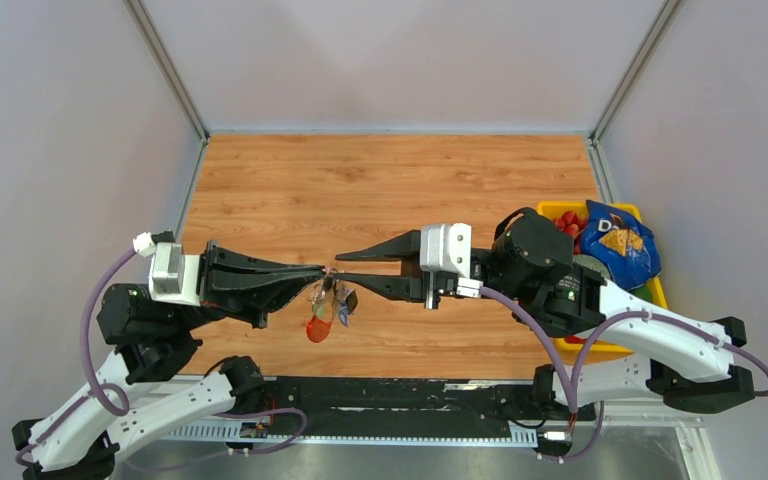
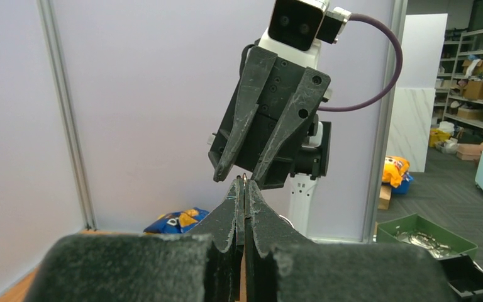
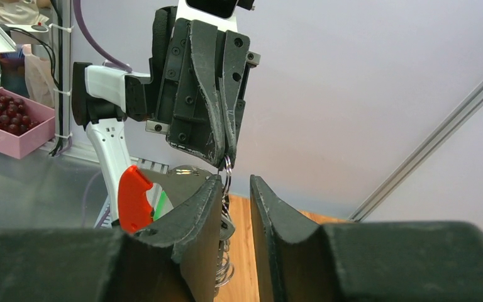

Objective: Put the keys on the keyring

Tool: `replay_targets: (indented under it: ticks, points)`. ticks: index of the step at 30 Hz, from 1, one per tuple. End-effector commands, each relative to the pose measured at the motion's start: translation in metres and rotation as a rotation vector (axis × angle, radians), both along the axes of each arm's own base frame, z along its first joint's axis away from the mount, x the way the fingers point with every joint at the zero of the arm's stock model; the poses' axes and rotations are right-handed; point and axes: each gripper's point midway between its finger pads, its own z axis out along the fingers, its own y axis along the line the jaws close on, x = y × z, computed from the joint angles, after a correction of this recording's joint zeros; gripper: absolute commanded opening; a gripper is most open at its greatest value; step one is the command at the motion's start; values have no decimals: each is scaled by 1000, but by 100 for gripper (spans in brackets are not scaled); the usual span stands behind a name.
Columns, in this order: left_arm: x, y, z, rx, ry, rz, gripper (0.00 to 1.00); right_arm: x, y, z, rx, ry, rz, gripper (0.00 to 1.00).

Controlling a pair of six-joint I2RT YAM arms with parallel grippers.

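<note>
My left gripper (image 1: 322, 270) is shut on the thin metal keyring (image 3: 227, 167) and holds it above the table. The bunch hangs below it: a red oval tag (image 1: 317, 330), a grey-silver strap (image 3: 182, 181), a green piece (image 3: 161, 202) and a wire coil (image 3: 224, 270). A small black piece (image 1: 350, 298), apparently the key's head, hangs at the bunch's right side. My right gripper (image 1: 339, 267) is open, tip to tip with the left one. In the right wrist view the ring hangs between the right fingers (image 3: 209, 195), close to the left one. In the left wrist view only a sliver of ring (image 2: 244, 177) shows above the shut left jaws.
A yellow bin (image 1: 650, 290) stands at the table's right edge, behind my right arm, with a blue snack bag (image 1: 615, 240) and red items in it. Grey walls with metal posts enclose the wooden table (image 1: 380, 180).
</note>
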Motion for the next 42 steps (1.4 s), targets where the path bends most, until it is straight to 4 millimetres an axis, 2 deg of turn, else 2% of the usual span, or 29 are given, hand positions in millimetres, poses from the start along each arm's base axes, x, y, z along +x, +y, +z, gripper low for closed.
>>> replay_targets:
  ticks: [1, 19, 22, 24, 25, 29, 35, 37, 38, 40, 42]
  points:
    - [-14, 17, 27, -86, -64, -9, 0, -9, -6, 18, 37, 14, 32, 28]
    - [-13, 17, 28, -93, -68, -4, 0, -10, 4, 7, 2, 43, 56, 22]
    - [-13, 17, 28, -92, -67, -4, 0, -11, 5, 7, 0, 44, 57, 17]
    - [-13, 17, 28, -93, -67, -3, 0, -11, 5, 7, -1, 43, 60, 2]
    - [-13, 17, 28, -93, -67, -5, 0, -11, 5, 8, 0, 42, 61, 0]
    - [-13, 17, 28, -93, -66, -3, 0, -14, 0, 12, 8, 33, 71, 0]
    - [-10, 18, 22, -22, -31, 25, 1, -14, -5, 4, -47, 64, 59, 0]
    - [-13, 20, 17, 31, -20, 24, 9, -10, -7, -5, -85, 85, 38, 0]
    - [-14, 21, 11, 76, -8, 26, 17, -10, -8, -10, -103, 98, 34, 0]
    - [-17, 24, 3, 133, 4, 24, 27, -11, -10, -19, -148, 118, 39, 0]
    - [-19, 27, -4, 187, 21, 32, 32, -14, -12, -29, -199, 142, 50, 0]
